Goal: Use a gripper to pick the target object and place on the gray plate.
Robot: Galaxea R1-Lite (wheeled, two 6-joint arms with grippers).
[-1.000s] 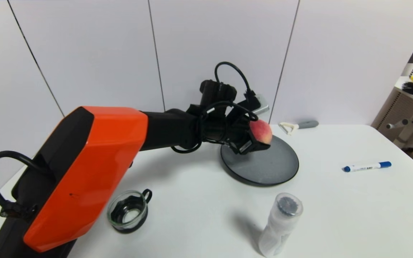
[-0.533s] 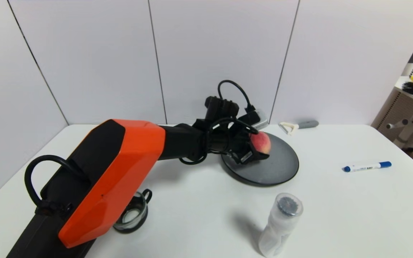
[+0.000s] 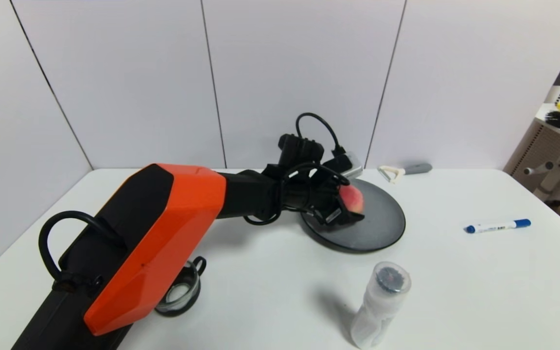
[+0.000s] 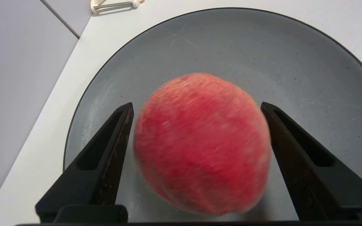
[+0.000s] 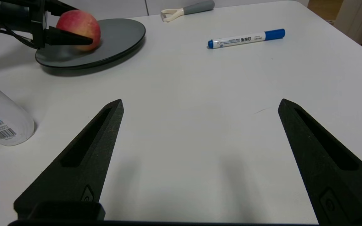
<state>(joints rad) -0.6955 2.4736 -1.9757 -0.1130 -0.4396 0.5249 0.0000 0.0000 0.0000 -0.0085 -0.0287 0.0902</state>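
Red-pink peach (image 4: 201, 144) sits on the gray plate (image 3: 382, 228) near its middle, between the left gripper (image 4: 196, 110) fingers – released, with a slim gap on each side. Right gripper (image 5: 200, 103) hangs spread over bare white desk (image 5: 200, 94). Blue marker (image 3: 498, 226) lies at the plate's 3 o'clock; a clear bottle (image 3: 379, 306) stands at 6.

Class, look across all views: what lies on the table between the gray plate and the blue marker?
Nothing: in the right wrist view, bare white table runs from the gray plate to the blue marker.
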